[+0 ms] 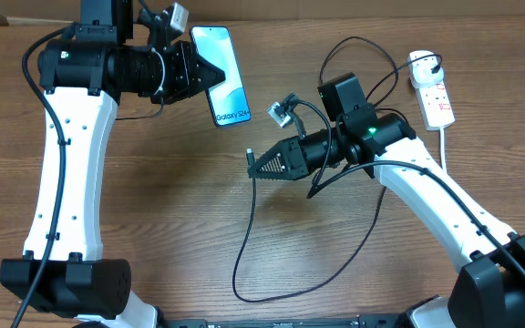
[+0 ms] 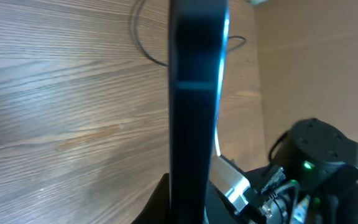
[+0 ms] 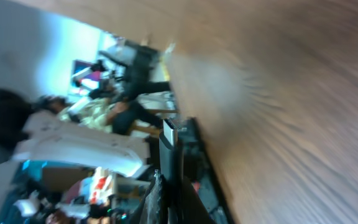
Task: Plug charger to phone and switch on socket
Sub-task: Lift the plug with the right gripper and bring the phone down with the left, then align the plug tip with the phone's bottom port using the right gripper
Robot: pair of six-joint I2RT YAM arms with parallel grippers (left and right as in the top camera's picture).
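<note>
Left fingers [image 1: 210, 73] clamped the phone [image 1: 228, 91] by its left edge, far middle of the table [image 1: 171, 210], screen up in the overhead view. Left wrist view showed the phone [image 2: 194, 106] only edge-on. Right fingers [image 1: 264, 166] gripped the charger [image 1: 248, 228] at its connector tip [image 1: 249, 159], just right and nearer than the phone, apart from it. Right wrist view was blurred, tip [image 3: 169, 140] visible. Socket [image 1: 437, 102] lay far right, overhead only.

Matt grained wooden table [image 1: 171, 210], glossy-screened phone [image 1: 222, 75], smooth plastic socket [image 1: 437, 97], matt black charger [image 1: 249, 228].
</note>
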